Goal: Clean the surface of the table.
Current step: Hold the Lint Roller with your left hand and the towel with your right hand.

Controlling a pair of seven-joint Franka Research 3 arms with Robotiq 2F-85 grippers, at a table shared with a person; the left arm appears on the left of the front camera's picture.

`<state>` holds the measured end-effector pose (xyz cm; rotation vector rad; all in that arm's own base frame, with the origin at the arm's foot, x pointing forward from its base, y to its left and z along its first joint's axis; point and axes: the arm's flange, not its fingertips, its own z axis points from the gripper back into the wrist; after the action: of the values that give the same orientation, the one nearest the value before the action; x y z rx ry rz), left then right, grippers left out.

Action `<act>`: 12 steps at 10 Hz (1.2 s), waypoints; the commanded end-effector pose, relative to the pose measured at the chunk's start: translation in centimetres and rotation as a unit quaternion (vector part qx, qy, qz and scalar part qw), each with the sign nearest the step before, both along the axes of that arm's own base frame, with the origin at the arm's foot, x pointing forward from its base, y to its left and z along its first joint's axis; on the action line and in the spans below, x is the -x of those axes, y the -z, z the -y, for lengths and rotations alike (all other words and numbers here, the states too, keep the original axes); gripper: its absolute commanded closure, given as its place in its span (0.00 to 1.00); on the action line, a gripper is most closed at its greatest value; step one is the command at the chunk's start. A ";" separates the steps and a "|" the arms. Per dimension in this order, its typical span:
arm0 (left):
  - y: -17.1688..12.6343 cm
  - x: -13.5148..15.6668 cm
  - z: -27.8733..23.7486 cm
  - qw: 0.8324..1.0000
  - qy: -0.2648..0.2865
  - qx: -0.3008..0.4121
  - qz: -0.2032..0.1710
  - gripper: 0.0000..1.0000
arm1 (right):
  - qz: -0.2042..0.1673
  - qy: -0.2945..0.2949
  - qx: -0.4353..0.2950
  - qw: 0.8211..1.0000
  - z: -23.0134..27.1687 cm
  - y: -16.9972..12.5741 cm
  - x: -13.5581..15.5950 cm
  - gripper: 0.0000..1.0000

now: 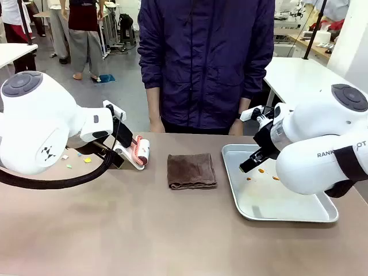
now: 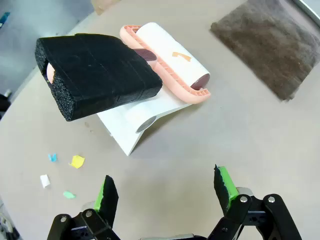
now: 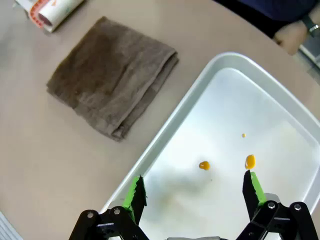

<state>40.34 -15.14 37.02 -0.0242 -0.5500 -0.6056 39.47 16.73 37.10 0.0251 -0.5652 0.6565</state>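
- Counter (image 1: 144,230): a brownish-tan top spreading beneath both my arms. Its long axis runs left to right across the front view, with a person (image 1: 207,57) at the far edge.
- Paper scraps (image 2: 76,161): small coloured bits on the counter's left part, close under my left jaws, so my left arm is the nearer one.
- Lint roller (image 2: 172,62): propped on a white stand (image 2: 125,132) just beyond the scraps. Its long axis slants across the left wrist view, black foam handle (image 2: 95,75) at one end, drum end toward the folded brown cloth (image 1: 192,171).
- Left jaws: apart, empty, aimed at the counter short of the roller.
- Right jaws: apart, empty, above the silver tray (image 3: 260,115), which carries orange drops (image 3: 204,165) and sits right of the cloth.
- Judgement: taking the handle needs my left jaws set across its long axis.
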 end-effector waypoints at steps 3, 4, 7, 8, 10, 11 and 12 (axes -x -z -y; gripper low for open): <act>0.0 0.0 0.0 1.000 0.000 0.000 0.000 0.00 | 0.000 0.000 0.000 1.000 0.0 0.0 0.0 0.00; 0.0 0.0 0.0 1.000 0.000 0.000 0.000 0.00 | 0.000 0.000 0.000 1.000 0.0 0.0 0.0 0.00; 0.0 0.0 0.0 1.000 0.000 0.000 0.000 0.00 | 0.000 0.000 0.000 1.000 0.0 0.0 0.0 0.00; 0.0 0.0 0.0 1.000 0.000 0.000 0.000 0.00 | 0.000 0.000 0.000 1.000 0.0 0.0 0.0 0.00; 0.0 0.0 0.0 1.000 0.000 0.000 0.000 0.00 | 0.000 0.000 0.000 1.000 0.0 0.0 0.0 0.00; 0.0 0.0 0.0 1.000 0.000 0.000 0.000 0.00 | 0.000 0.000 0.000 1.000 0.0 0.0 0.0 0.00; 0.0 0.0 0.0 1.000 0.000 0.000 0.000 0.00 | 0.000 0.000 0.000 1.000 0.0 0.0 0.0 0.00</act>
<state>40.34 -15.14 37.02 -0.0243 -0.5500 -0.6052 39.47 16.74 37.10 0.0246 -0.5653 0.6571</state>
